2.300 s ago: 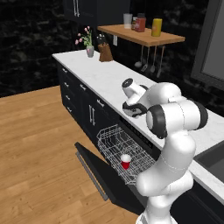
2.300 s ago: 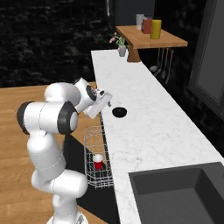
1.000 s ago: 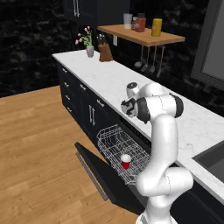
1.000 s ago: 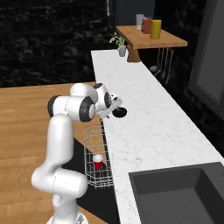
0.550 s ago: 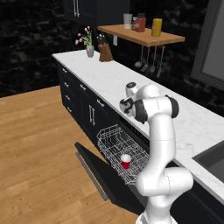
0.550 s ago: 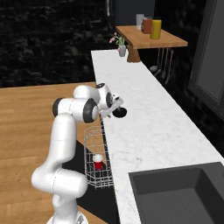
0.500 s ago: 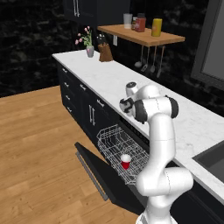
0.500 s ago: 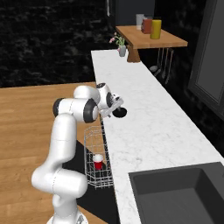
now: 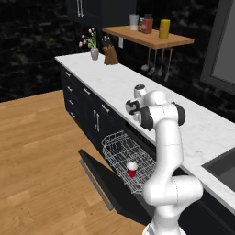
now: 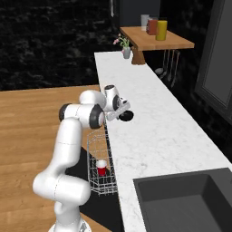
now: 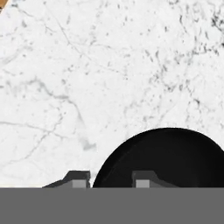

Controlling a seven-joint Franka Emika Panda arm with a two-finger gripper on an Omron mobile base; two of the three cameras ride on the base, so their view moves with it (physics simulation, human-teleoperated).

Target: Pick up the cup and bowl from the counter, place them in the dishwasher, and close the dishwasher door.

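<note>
Gripper [image 11: 112,183] straddles the near-left rim of the bowl [image 11: 175,157], one finger outside on the counter [image 11: 87,65] side and one inside the bowl; whether the fingers already press the rim cannot be told. From the right base camera, the bowl [image 10: 128,116] sits near the counter's [image 10: 149,131] front edge, just right of the hand. Below, the dishwasher door [image 9: 103,181] lies dropped open and the white rack [image 9: 126,153] is pulled out, with the cup [image 9: 132,169] standing upright in it. Farther left along the counter stand a flower vase [image 9: 94,53] and a knife block [image 9: 110,55], under a wooden shelf [image 9: 147,39] with jars.
</note>
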